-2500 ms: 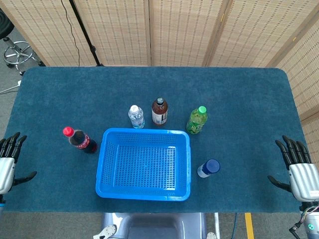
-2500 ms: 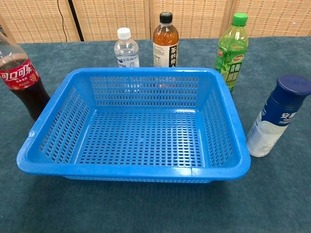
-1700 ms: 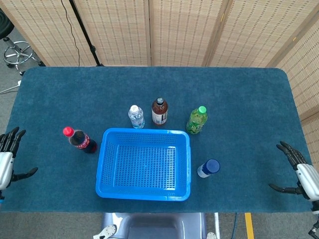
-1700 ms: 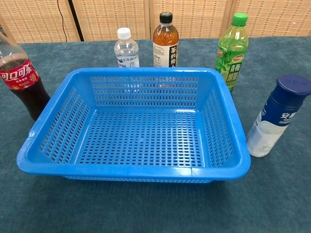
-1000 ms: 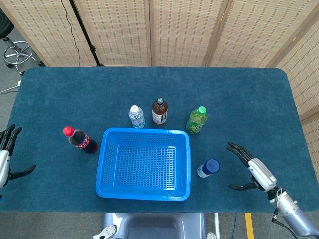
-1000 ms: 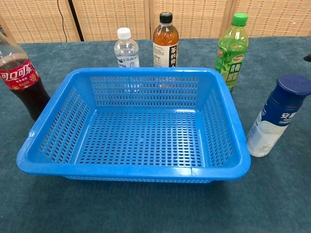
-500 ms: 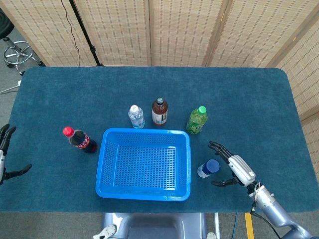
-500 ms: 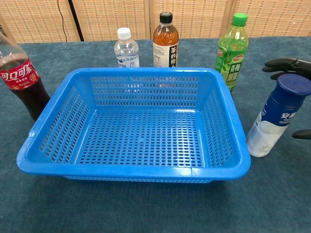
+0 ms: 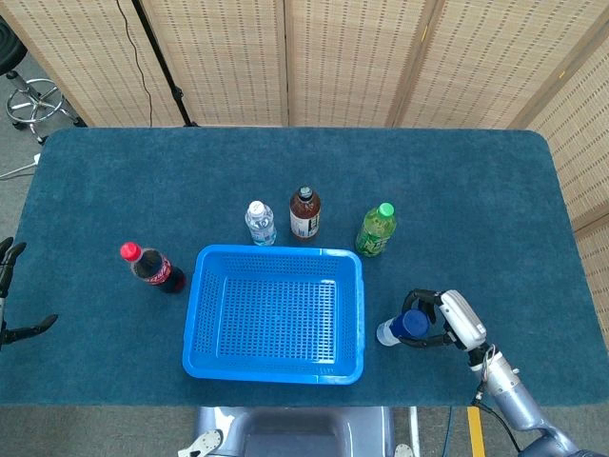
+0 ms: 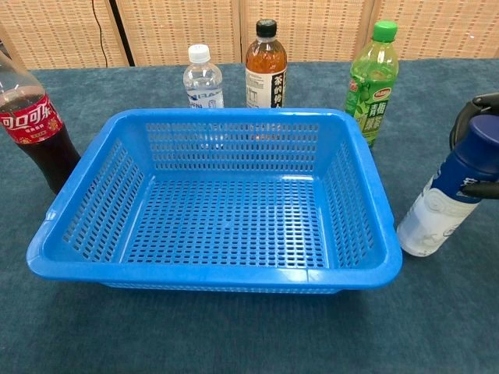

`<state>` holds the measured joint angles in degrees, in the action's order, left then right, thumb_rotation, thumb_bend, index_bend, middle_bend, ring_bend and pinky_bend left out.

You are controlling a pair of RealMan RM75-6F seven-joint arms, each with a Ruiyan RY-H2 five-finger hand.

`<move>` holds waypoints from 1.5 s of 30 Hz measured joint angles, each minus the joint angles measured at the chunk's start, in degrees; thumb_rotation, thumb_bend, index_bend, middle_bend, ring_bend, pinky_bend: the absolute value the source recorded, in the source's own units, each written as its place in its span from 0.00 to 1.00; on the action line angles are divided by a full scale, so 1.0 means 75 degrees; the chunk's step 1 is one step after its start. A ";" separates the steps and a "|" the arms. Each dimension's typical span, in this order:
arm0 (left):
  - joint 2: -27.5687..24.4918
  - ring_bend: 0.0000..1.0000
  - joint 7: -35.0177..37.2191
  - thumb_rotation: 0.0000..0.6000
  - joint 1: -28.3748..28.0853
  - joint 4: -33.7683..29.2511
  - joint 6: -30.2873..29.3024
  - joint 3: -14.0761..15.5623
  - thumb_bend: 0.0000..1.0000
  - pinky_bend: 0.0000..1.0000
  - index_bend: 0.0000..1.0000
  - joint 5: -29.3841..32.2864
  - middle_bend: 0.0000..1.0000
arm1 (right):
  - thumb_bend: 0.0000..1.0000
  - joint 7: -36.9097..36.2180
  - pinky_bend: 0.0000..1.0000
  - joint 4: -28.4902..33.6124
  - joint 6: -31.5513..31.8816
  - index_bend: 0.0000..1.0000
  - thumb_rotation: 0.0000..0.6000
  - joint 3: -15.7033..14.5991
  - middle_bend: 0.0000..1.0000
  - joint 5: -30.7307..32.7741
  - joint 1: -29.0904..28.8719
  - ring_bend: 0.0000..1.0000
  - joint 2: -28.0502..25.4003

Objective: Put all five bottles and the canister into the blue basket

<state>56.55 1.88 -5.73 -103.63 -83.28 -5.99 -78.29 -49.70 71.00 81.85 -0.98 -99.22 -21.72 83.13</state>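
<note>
Woven bamboo screens back a table (image 9: 114, 171) covered in dark blue felt, with the blue basket (image 9: 274, 314) near the middle of its front edge and nothing in it. Behind the basket stand a clear water bottle (image 9: 260, 223), a brown tea bottle (image 9: 304, 213) and a green tea bottle (image 9: 376, 229); a cola bottle (image 9: 152, 268) stands off its left side.

Just beside the basket's right side, the right hand (image 9: 445, 322) wraps its fingers around the blue-capped white canister (image 9: 401, 327), grasping it near the cap. The chest view shows the canister tilted, its top leaning away from the basket, which the head view barely reveals. With the grip so high, the heavy lower body could swing or slip during a lift, and its base could catch the basket's rim.

Only the head view shows the left hand (image 9: 8, 303) at the table's left edge, released and holding nothing.
</note>
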 measured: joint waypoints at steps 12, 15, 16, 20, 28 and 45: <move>-0.0045 0.00 0.0177 1.00 0.0047 0.0015 -0.0052 0.0004 0.04 0.00 0.00 -0.0036 0.00 | 0.34 0.0456 0.74 0.1331 0.0506 0.62 1.00 0.0571 0.70 -0.0087 -0.0303 0.73 -0.0834; -0.0054 0.00 0.0216 1.00 0.0052 0.0022 -0.0056 -0.0002 0.04 0.00 0.00 -0.0031 0.00 | 0.34 0.0745 0.74 0.1971 0.0406 0.62 1.00 0.0800 0.70 -0.0080 -0.0527 0.73 -0.1131; -0.0055 0.00 0.0221 1.00 0.0052 0.0026 -0.0055 -0.0004 0.04 0.00 0.00 -0.0029 0.00 | 0.34 0.0847 0.74 0.2184 0.0350 0.62 1.00 0.0863 0.70 -0.0075 -0.0599 0.73 -0.1216; -0.0052 0.00 0.0212 1.00 0.0050 0.0030 -0.0048 0.0004 0.04 0.00 0.00 -0.0045 0.00 | 0.34 0.1405 0.75 0.3070 -0.0035 0.62 1.00 0.1128 0.70 -0.0032 -0.0965 0.73 -0.1507; -0.0057 0.00 0.0229 1.00 0.0032 0.0042 0.0009 0.0015 0.04 0.00 0.00 -0.0047 0.00 | 0.34 0.2295 0.74 0.3967 -0.1472 0.62 1.00 0.1308 0.70 0.0449 -0.1700 0.73 -0.1338; -0.0116 0.00 0.0464 1.00 0.0095 0.0103 -0.0052 0.0071 0.04 0.00 0.00 -0.0181 0.00 | 0.30 0.3334 0.46 0.3703 -0.1856 0.30 1.00 0.0023 0.29 -0.0265 -0.1693 0.27 -0.0522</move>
<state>55.69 5.36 -5.01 -102.86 -83.67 -5.46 -79.65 -24.69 98.78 67.93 -0.80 -101.21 -34.42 79.21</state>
